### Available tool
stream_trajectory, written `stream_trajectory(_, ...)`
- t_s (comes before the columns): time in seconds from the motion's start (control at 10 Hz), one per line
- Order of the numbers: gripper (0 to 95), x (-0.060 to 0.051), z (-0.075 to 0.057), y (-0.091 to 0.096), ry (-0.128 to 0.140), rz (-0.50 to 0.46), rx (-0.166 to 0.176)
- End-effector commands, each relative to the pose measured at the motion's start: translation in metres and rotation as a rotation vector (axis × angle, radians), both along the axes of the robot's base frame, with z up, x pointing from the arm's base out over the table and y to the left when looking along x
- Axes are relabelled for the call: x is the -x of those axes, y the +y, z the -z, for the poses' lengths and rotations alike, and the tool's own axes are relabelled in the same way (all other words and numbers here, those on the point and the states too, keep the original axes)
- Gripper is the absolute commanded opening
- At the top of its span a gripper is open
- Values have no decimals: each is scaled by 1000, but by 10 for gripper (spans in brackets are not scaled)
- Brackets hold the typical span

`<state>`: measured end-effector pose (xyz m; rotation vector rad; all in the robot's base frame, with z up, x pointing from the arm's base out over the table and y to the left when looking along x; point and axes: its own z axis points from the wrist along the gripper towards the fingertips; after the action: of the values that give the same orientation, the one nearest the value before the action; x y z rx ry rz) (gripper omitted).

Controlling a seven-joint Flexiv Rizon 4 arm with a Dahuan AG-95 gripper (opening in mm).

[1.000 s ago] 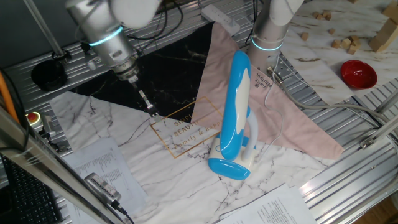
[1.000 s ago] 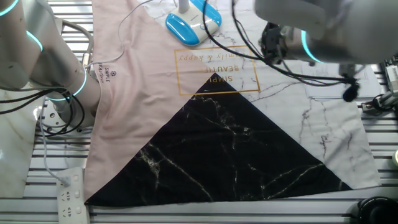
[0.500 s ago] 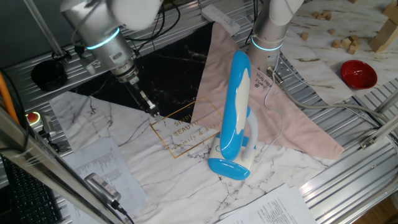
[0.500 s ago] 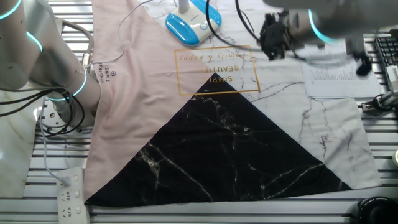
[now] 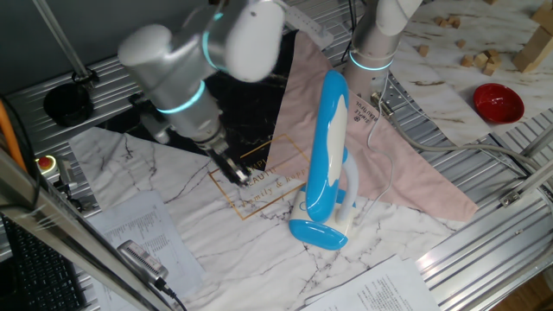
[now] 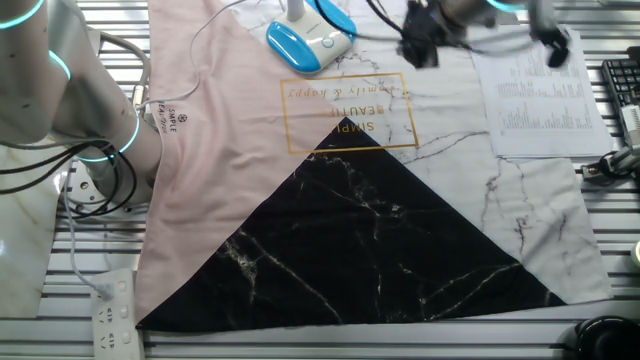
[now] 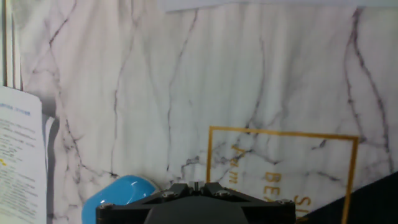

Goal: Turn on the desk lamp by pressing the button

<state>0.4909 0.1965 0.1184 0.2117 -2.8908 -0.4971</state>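
Silver-grey arm (image 5: 177, 65), cyan light rings, blk jaws

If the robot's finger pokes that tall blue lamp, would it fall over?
Possibly. The desk lamp carries a long head high above a small oval foot, so it looks top-heavy. Its glossy plastic probably slides on the smooth marble-print mat. A downward press on the foot seems safest.
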Motion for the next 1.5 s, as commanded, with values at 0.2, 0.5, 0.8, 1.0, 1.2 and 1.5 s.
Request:
stream_trajectory(0.2, 0, 11, 8, 19, 95, 245, -319)
stream_trajectory(0.5, 0, 11, 8, 19, 154, 323, -458)
stream_trajectory(0.8, 0, 11, 8, 19, 156, 334, -473)
stream_trajectory(1.0, 0, 11, 8, 19, 154, 335, -464)
stream_trajectory(1.2, 0, 11, 8, 19, 112, 312, -409)
stream_trajectory(1.5, 0, 11, 8, 19, -21, 129, -150)
